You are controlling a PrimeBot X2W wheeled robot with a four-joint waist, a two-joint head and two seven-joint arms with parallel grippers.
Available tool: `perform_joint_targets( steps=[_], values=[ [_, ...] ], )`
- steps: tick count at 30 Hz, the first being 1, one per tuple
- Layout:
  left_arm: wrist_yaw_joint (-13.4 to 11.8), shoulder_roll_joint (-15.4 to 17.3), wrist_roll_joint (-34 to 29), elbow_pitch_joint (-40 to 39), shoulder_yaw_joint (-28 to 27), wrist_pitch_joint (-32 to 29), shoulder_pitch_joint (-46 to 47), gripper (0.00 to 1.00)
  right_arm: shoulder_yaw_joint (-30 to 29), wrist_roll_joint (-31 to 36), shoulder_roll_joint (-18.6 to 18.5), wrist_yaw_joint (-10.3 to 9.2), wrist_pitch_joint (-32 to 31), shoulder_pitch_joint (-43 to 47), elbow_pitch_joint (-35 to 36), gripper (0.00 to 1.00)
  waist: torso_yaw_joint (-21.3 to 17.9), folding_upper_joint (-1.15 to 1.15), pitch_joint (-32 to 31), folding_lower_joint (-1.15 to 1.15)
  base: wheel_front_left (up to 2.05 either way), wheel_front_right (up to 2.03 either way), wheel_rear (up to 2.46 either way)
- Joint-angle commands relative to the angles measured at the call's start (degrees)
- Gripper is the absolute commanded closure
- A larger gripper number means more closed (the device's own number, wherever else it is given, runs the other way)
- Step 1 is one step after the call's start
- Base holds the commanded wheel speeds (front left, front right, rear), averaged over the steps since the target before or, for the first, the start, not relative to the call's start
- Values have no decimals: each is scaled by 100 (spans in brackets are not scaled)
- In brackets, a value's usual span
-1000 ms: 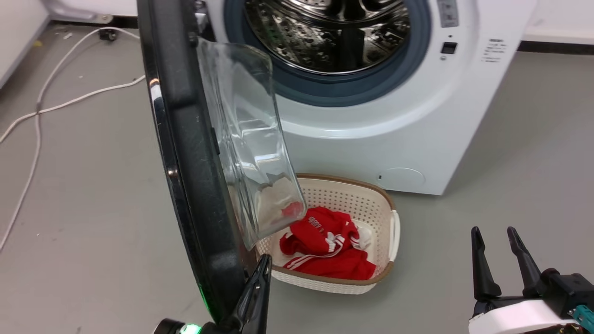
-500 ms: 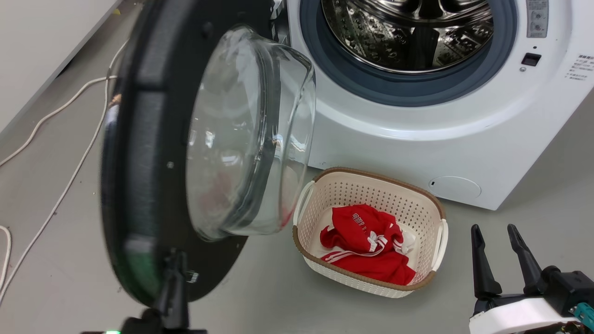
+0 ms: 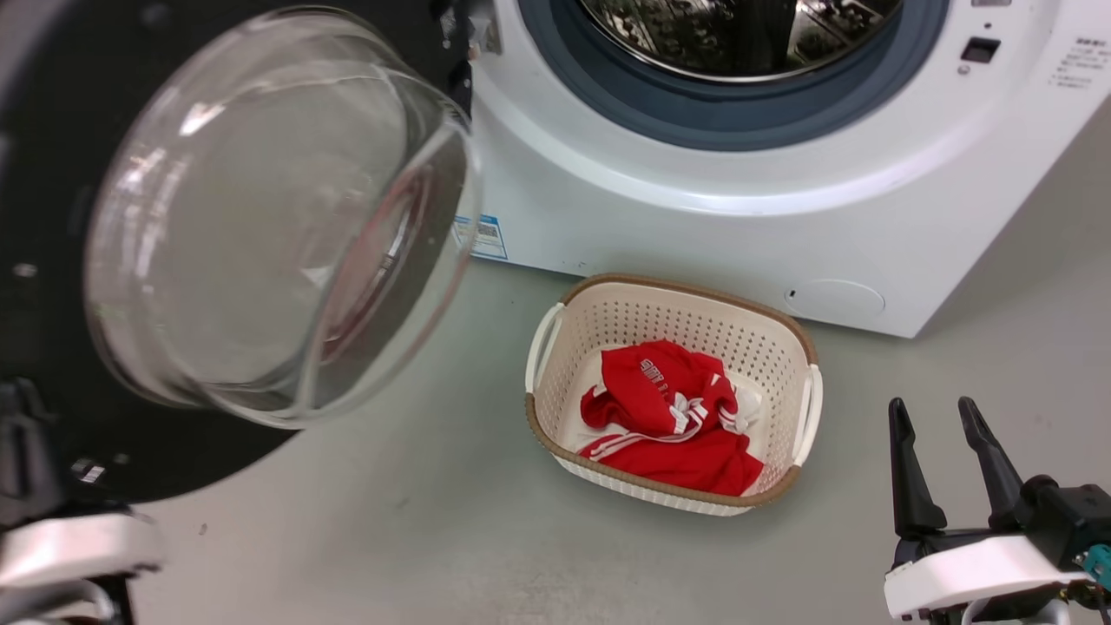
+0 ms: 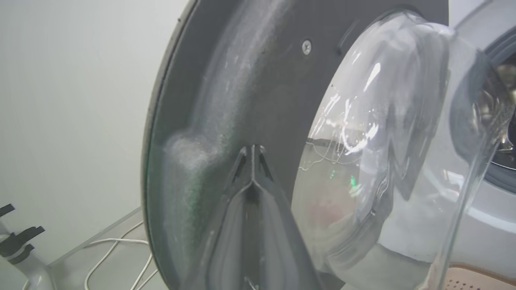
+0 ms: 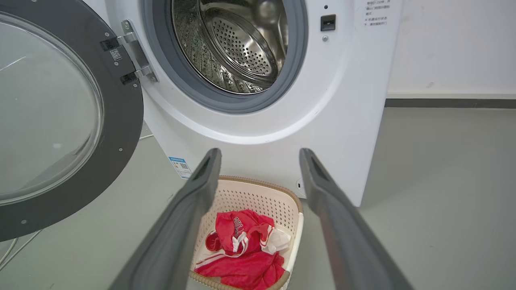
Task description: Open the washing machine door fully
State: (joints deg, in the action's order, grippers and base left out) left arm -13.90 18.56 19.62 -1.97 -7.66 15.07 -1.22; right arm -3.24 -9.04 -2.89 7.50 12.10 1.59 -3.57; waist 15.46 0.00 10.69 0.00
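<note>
The washing machine door [image 3: 39, 260], black with a clear glass bowl [image 3: 278, 217], stands swung wide to the left of the white washing machine [image 3: 694, 226]. Its inner face turns toward me, and a metal hinge [image 5: 135, 56] joins it to the machine. My left gripper [image 4: 252, 150] is shut, its tips against the door's black inner face [image 4: 250, 80] beside the bowl, with nothing between the fingers. Its pale forearm [image 3: 69, 547] lies at the lower left. My right gripper [image 3: 930, 406] hangs open and empty at the lower right, well away from the door [image 5: 121, 121]. The steel drum [image 5: 234, 44] is exposed.
A cream perforated basket [image 3: 686, 291] holding a red garment [image 3: 668, 417] sits on the grey floor just in front of the machine, right of the door. White cables [image 4: 117, 249] lie on the floor behind the door, near a pale wall [image 4: 72, 100].
The door has swung further open to the left, from edge-on to showing its inner face. My left gripper went with it, and the camera shifted. The right gripper stayed put.
</note>
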Motion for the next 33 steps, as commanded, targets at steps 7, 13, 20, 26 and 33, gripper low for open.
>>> perform_joint_targets(
  steps=[7,13,20,26,33],
  values=[
    [516,259,-156,825,-897,13,742,100,-4,88,6,-2,-34,-200,87,0,-208,0,238,0,0,0,0],
    [832,327,-305,1496,-1318,6,1118,100,-14,98,5,-2,-23,-275,80,0,-311,0,313,0,0,0,0],
    [1112,217,-601,1763,-1733,10,1193,100,-13,52,6,-2,28,-252,-43,0,-388,0,186,0,0,0,0],
    [1162,-299,-1011,1132,-1908,14,654,100,-22,116,5,-2,101,-127,-173,0,-381,0,-178,0,0,0,0],
    [1192,-992,-1339,413,-1801,13,-108,82,-10,69,4,-3,144,10,-307,0,-373,0,-594,0,0,0,0]
  ],
)
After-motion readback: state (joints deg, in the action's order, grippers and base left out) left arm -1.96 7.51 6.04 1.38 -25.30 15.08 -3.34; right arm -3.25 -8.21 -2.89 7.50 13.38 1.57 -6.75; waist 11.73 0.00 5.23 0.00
